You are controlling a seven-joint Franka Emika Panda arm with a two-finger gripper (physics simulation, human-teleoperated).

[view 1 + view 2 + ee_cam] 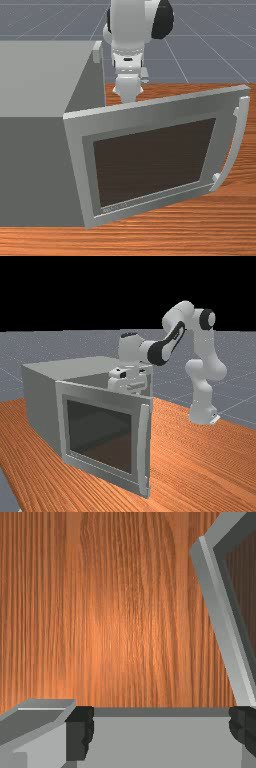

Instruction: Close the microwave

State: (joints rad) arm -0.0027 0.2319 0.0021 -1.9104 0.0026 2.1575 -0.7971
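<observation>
Front view: the microwave (pixel 37 160) is occupying the region toward nine o'clock, its door (pixel 155 162) standing well out from the body and extending toward three o'clock, with the curved handle (pixel 238 145) lying along the three o'clock edge. The gripper (pixel 128 90) is pointing down behind the door's upper rim, toward eleven o'clock from the middle of the door, on the side facing the arm; the rim is hiding its tips.

Far view: the door is facing the camera with its dark pane (pixel 100 433), and the body is receding toward ten o'clock from it. The hand is sitting toward one o'clock from the pane, beyond the upper rim. The white arm (pixel 202 346) is reaching over to it from a base (pixel 202 411) toward four o'clock from the hand, on the wooden table (pixel 200 456).

Wrist view: the jaws are standing wide apart and are gripping nothing. A grey surface of the microwave is appearing between the two fingers (pixel 79 732), while the door is slanting away near the other finger; whether they are touching cannot be told.
</observation>
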